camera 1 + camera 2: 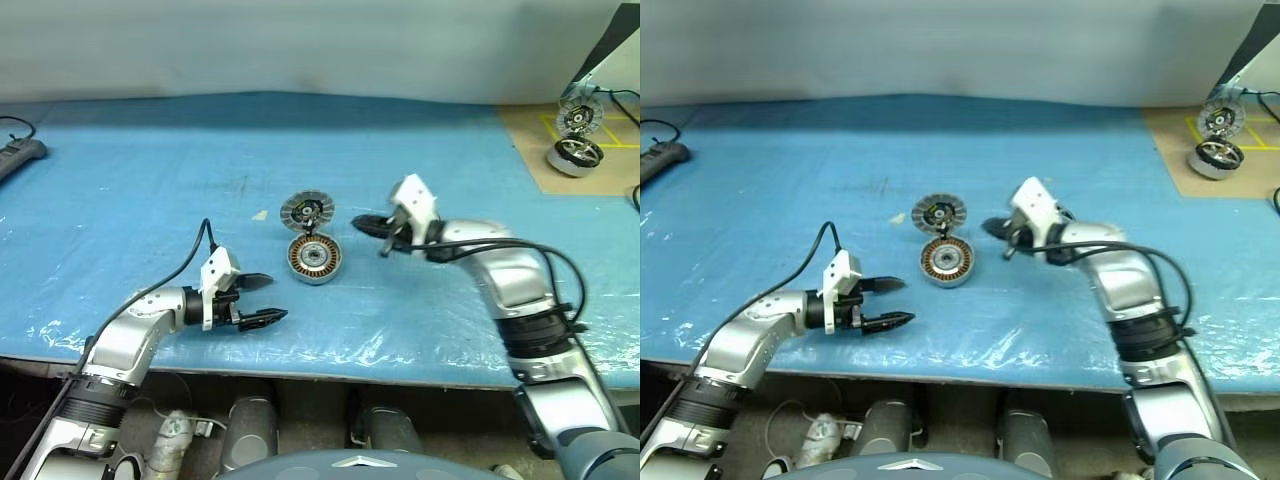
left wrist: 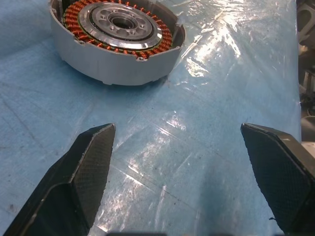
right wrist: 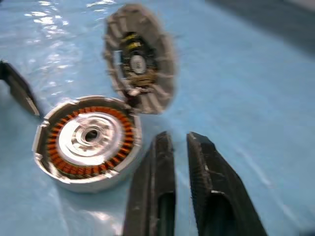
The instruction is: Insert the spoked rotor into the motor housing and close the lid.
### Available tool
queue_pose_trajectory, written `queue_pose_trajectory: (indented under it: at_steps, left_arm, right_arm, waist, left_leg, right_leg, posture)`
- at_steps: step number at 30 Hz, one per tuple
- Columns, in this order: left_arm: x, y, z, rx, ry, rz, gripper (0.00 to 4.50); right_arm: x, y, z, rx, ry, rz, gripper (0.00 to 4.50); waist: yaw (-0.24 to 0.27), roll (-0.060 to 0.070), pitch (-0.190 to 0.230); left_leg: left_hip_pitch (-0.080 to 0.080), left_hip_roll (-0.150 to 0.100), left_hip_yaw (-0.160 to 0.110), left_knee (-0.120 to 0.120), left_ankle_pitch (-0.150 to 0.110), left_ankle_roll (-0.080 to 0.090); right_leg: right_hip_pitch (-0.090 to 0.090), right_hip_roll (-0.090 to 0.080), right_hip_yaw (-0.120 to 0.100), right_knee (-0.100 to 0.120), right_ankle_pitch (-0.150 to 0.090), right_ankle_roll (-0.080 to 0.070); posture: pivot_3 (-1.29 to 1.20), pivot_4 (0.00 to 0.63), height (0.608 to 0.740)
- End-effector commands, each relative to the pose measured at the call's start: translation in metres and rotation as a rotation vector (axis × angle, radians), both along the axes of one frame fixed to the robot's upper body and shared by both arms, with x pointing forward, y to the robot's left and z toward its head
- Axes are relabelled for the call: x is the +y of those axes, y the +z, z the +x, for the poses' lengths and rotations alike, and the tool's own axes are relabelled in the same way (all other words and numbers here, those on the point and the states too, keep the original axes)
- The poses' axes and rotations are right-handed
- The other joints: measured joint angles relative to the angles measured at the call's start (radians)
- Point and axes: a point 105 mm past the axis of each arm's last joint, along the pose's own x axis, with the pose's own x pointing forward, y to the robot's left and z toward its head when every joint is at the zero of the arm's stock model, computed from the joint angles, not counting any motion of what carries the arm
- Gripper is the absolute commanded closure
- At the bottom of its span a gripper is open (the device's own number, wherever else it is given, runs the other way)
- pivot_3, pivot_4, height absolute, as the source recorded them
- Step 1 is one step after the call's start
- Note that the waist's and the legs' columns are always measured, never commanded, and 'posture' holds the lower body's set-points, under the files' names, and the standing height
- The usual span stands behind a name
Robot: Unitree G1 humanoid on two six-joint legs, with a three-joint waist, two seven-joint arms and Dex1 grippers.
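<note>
The left gripper has its jaws spread wide and holds nothing; it hangs low over the blue sheet near the front edge of the desk, pointing toward the motor housing. The right gripper has its jaws drawn narrow with a slim gap between them, empty, raised well above the desk on the housing's other side and aimed at it.

Between the two grippers the housing sits flat around the middle of the desk, open side up, its ring of copper windings circling a silver hub with a dark centre. The lid stands tilted up at the housing's far rim, striped inner face toward the robot. The spoked rotor is not inside.

At the desk's far right corner, a second motor unit rests on a brown board. A black power strip lies at the left edge.
</note>
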Motion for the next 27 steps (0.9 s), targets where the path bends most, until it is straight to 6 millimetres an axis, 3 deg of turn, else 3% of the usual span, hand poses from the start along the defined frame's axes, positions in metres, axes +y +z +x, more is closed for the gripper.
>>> queue_pose_trajectory:
  at_steps: [1, 5, 9, 13, 17, 27]
  left_arm:
    - [-0.01, 0.011, 0.0, -0.036, -0.018, -0.019, 0.11]
    - [-0.02, 0.016, 0.001, -0.04, -0.026, -0.025, 0.11]
    - [-0.023, 0.017, 0.0, -0.043, -0.025, -0.027, 0.11]
    - [-0.012, 0.006, 0.0, -0.031, -0.016, -0.019, 0.11]
    - [-0.004, 0.005, -0.001, -0.033, -0.017, -0.018, 0.11]
    - [-0.021, 0.017, 0.001, -0.052, -0.024, -0.016, 0.11]
  right_arm:
    - [-0.036, 0.026, 0.014, -0.11, -0.155, -0.04, 2.9]
    - [-0.075, 0.028, 0.032, -0.117, -0.313, -0.148, 1.45]
    - [-0.084, 0.016, 0.035, -0.036, -0.325, -0.182, 0.03]
    - [-0.087, 0.013, 0.044, -0.067, -0.331, -0.263, 0.01]
    - [-0.082, 0.012, 0.044, -0.09, -0.225, -0.37, 0.01]
    - [-0.086, -0.002, 0.062, -0.095, -0.105, -0.593, 0.01]
  waist:
    - [-0.002, 0.0, 0.0]
    - [-0.002, 0.0, 0.0]
    - [-0.003, 0.0, 0.0]
    - [-0.004, 0.0, 0.0]
    - [-0.002, 0.0, 0.0]
    - [-0.003, 0.0, 0.0]
  left_leg:
    - [0.0, 0.0, 0.0, 0.0, 0.0, 0.0]
    - [0.0, 0.0, 0.0, 0.001, 0.0, 0.0]
    - [0.0, 0.0, 0.0, 0.001, 0.001, 0.001]
    - [-0.001, 0.0, 0.0, 0.001, 0.002, 0.004]
    - [-0.001, 0.0, 0.001, 0.004, 0.002, 0.004]
    - [-0.002, 0.0, 0.001, 0.007, 0.002, 0.004]
  right_leg:
    - [0.0, 0.0, 0.0, 0.0, 0.0, 0.0]
    - [0.0, 0.0, 0.0, 0.002, 0.0, 0.0]
    - [0.0, 0.0, 0.0, 0.002, 0.0, 0.0]
    - [-0.001, 0.0, 0.0, 0.002, 0.0, 0.0]
    - [-0.001, 0.0, 0.0, 0.003, 0.0, 0.0]
    - [-0.001, 0.0, 0.0, 0.006, 0.0, 0.0]
  posture:
    - [0.0, 0.15, 0.74]
    - [0.0, 0.15, 0.74]
    - [0.0, 0.15, 0.74]
    - [0.0, 0.15, 0.74]
    - [0.0, 0.15, 0.74]
    - [0.0, 0.15, 0.74]
